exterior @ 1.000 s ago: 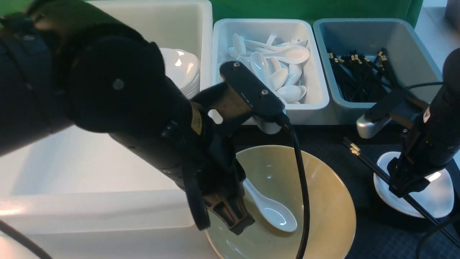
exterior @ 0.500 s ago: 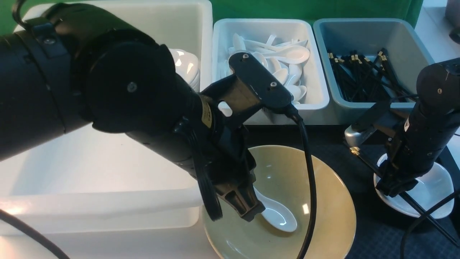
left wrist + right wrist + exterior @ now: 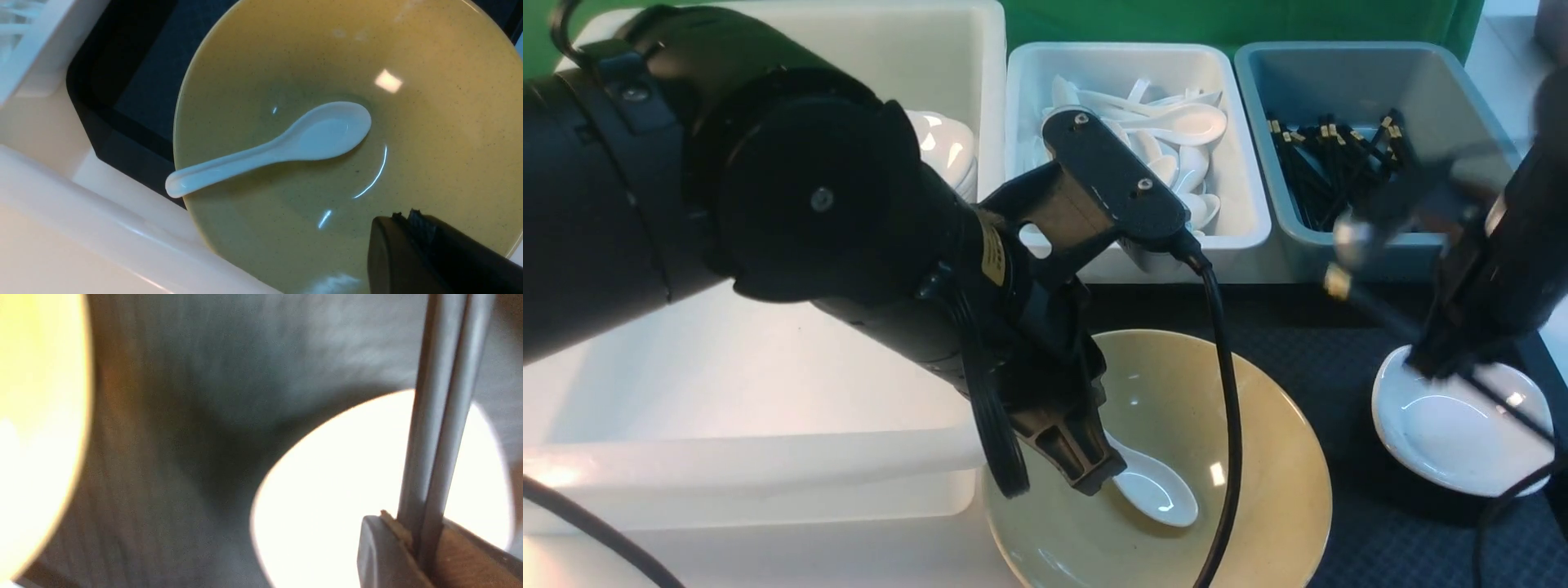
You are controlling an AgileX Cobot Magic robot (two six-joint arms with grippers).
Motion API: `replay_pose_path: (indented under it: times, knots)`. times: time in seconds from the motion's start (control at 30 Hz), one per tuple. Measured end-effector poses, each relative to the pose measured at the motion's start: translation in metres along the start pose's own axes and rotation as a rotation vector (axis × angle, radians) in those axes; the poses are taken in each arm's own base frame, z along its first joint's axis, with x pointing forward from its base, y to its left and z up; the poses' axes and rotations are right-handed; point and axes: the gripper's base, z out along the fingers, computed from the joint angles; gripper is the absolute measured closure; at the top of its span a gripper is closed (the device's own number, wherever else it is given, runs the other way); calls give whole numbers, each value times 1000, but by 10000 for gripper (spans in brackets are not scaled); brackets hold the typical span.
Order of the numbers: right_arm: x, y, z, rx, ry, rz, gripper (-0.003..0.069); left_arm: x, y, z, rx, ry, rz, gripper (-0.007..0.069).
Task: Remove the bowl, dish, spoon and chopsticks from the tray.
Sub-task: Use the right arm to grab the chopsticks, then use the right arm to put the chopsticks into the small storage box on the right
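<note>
— Is it bright?
— Yes. Light comes from above. The big white tub (image 3: 727, 376) shines but you can still see its edges.
— Any shiny spots?
— Small white ones on the bowl (image 3: 1258, 457) and the dish (image 3: 1454, 441).
— Shadows?
— The spoon (image 3: 286, 143) drops a soft one in the bowl. That left wrist picture is sharp.
— What looks fuzzy?
— In the front picture the right arm (image 3: 1503, 269) and the chopsticks (image 3: 1376, 309) are smeared. The right wrist picture is blurry behind the chopsticks and fingertips. There the dish is a plain white blob, the bowl a yellow glow, the tray (image 3: 184, 416) murky grey.
</note>
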Motion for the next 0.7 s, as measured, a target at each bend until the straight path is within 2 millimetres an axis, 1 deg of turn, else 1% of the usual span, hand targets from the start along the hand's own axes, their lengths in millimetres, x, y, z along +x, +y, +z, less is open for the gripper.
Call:
replay_pose_path:
  times: [0.1,0.17,0.23,0.3,0.33,0.37,0.4,0.43,0.47,0.57,0.6,0.63,0.67,0.7]
  knots:
    - [-17,-13,-37,51,-142,69,510,-5,1,0,-9,-49,-14,635]
    - [-31,-29,-58,89,-253,154,510,-12,2,2,-21,-125,-34,635]
    - [-48,-46,-71,120,-363,251,510,-20,5,7,-35,-196,-46,635]
    - [-60,-60,-77,141,-448,333,510,-27,7,11,-48,-260,-61,635]
    - [-69,-69,-76,150,-496,382,510,-31,8,13,-54,-290,-67,635]
    - [-79,-79,-71,153,-533,429,510,-34,9,16,-61,-319,-73,635]
    - [-86,-86,-69,156,-579,475,510,-37,10,19,-68,-344,-75,635]
    - [-98,-96,-57,152,-613,528,510,-40,11,21,-74,-367,-78,635]
    - [-102,-101,-53,149,-632,559,510,-41,12,22,-75,-373,-78,635]
    - [-122,-117,-20,136,-643,629,510,-42,14,24,-81,-370,-94,635]
    - [-126,-120,-8,132,-630,640,510,-42,16,23,-83,-369,-107,635]
    - [-132,-124,10,128,-609,648,510,-43,21,19,-87,-363,-141,635]
    - [-133,-125,13,128,-605,649,510,-44,23,18,-90,-366,-148,635]
    - [-137,-127,27,124,-582,652,507,-45,29,13,-96,-360,-177,635]
